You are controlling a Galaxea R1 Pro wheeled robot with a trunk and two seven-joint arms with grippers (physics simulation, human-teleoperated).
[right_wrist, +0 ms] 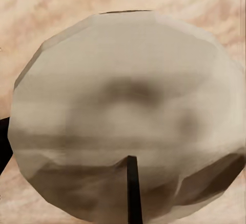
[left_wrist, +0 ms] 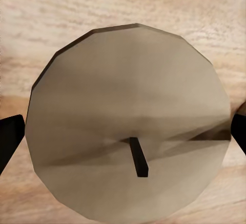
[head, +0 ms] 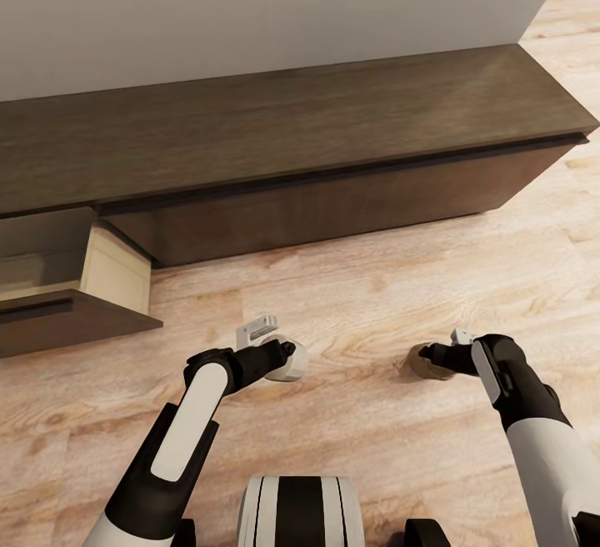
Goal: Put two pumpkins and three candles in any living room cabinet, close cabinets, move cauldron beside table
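Two tan candles (head: 289, 361) (head: 427, 363) are hanging above the wood floor; the dark-brown cabinet (head: 333, 147) is standing behind, its left drawer (head: 75, 280) pulled open.

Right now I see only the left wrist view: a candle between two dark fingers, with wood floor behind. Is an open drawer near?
Observer: Yes. The cabinet has one drawer pulled out, left of the left end effector that grips your candle.
Operator: What is the right arm doing?
Observer: The right end effector is at a second candle, a darker tan one, above the floor.
Operator: Is anything else open?
Observer: No, the rest of the cabinet front looks closed.
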